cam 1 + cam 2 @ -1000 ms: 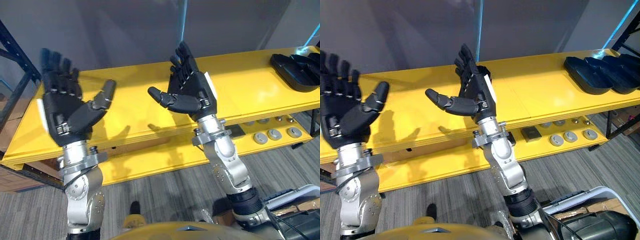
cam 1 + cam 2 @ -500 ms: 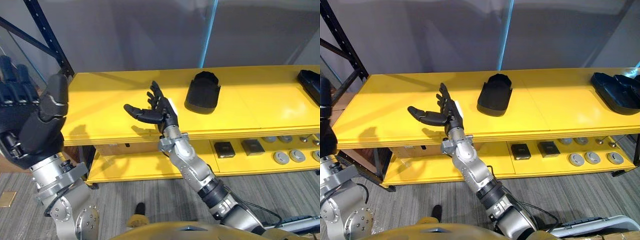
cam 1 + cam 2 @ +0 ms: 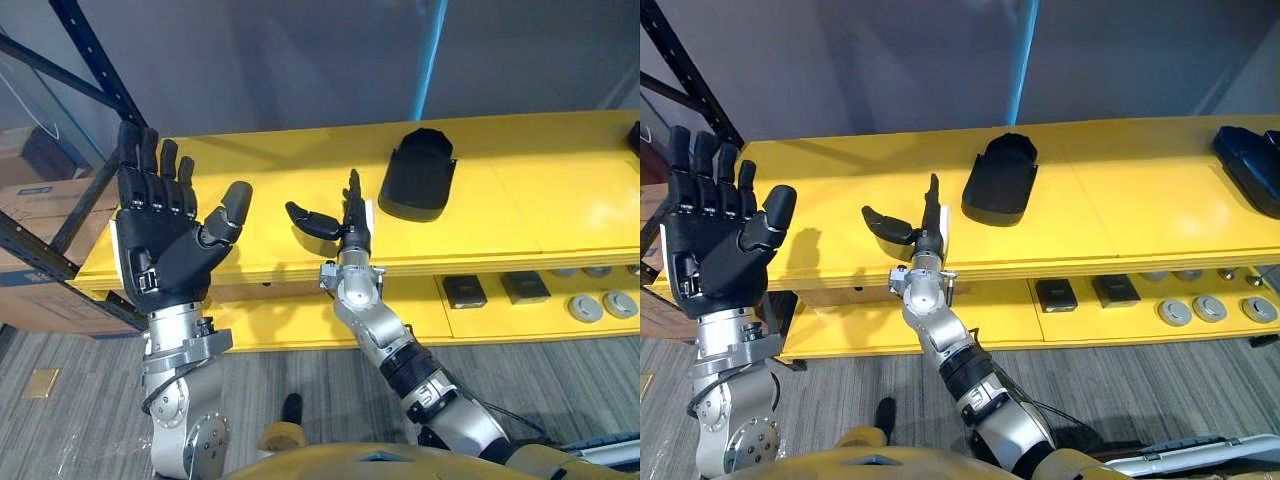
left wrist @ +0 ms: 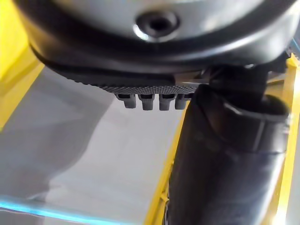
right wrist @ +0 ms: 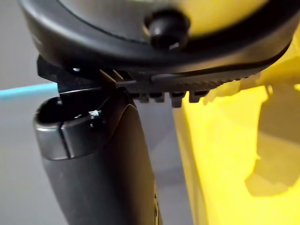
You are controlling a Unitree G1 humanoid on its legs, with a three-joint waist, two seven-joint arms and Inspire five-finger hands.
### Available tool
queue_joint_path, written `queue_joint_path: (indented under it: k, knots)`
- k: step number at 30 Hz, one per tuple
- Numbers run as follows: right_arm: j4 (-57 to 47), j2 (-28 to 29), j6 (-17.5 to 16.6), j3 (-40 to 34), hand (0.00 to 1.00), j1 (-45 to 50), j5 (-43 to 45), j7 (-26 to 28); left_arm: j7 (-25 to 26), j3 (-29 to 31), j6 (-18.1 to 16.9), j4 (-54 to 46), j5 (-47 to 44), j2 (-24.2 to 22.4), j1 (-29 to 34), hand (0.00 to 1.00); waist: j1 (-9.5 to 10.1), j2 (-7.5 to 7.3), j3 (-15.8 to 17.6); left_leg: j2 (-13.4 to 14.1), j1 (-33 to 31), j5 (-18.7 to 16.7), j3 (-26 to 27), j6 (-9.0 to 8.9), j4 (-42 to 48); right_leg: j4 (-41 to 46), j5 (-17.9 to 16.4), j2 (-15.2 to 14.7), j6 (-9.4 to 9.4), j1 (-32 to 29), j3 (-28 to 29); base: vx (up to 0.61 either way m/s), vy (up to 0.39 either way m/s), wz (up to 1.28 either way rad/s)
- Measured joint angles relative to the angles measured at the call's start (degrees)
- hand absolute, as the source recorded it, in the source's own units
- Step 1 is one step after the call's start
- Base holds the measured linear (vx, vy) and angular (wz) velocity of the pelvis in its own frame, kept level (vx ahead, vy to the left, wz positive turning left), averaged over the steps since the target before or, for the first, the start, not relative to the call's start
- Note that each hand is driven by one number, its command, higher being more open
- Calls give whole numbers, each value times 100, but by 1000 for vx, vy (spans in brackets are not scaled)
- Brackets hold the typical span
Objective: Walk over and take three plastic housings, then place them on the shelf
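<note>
Left eye view: left hand (image 3: 160, 240) is raised, fingers straight and spread, empty. Right hand (image 3: 350, 228) is at the shelf (image 3: 540, 200) front edge, fingers straight, thumb out, empty. One housing (image 3: 418, 175) lies on the shelf near the right hand, apart from it.
Right eye view: more housings (image 3: 1252, 175) lie at the shelf's right end.

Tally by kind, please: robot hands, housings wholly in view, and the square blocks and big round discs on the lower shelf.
Robot hands: 2 (left robot hand, right robot hand)
Black housing, whole: 1
Dark square blocks: 2
Grey round discs: 5
Total: 10
The cut-off housings at the right edge are not counted.
</note>
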Motion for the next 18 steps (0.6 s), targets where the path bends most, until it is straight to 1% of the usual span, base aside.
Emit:
queue_joint_path:
  k: [2, 9, 14, 18]
  knots:
    - [1, 0, 1, 0, 100, 6, -93, -105, 0, -78, 0, 10, 2, -5, 79, 100, 2, 27, 19, -16, -2, 22, 47, 40, 1, 106, -50, -47, 17, -58, 34, 31, 1, -8]
    - [2, -1, 0, -32, 100, 53, -217, -335, -10, -82, -3, 297, -19, -6, 97, 100, -9, 39, 32, -24, 19, 23, 46, 47, 3, 278, -155, -93, 31, -89, 34, 4, -4, 1]
    - [212, -13, 1, -138, 100, 118, -215, -330, -142, -80, -3, 324, -22, -5, 102, 100, -13, 66, 53, -38, 89, 2, 71, 65, 1, 300, -201, -119, 41, -70, 42, -23, -7, -2]
    - [212, -13, -4, -220, 100, 121, -218, -328, -173, -80, -4, 326, -23, -4, 110, 100, -57, 73, 60, -36, 109, -32, 86, 59, 0, 302, -205, -121, 41, -56, 46, -8, -3, 0]
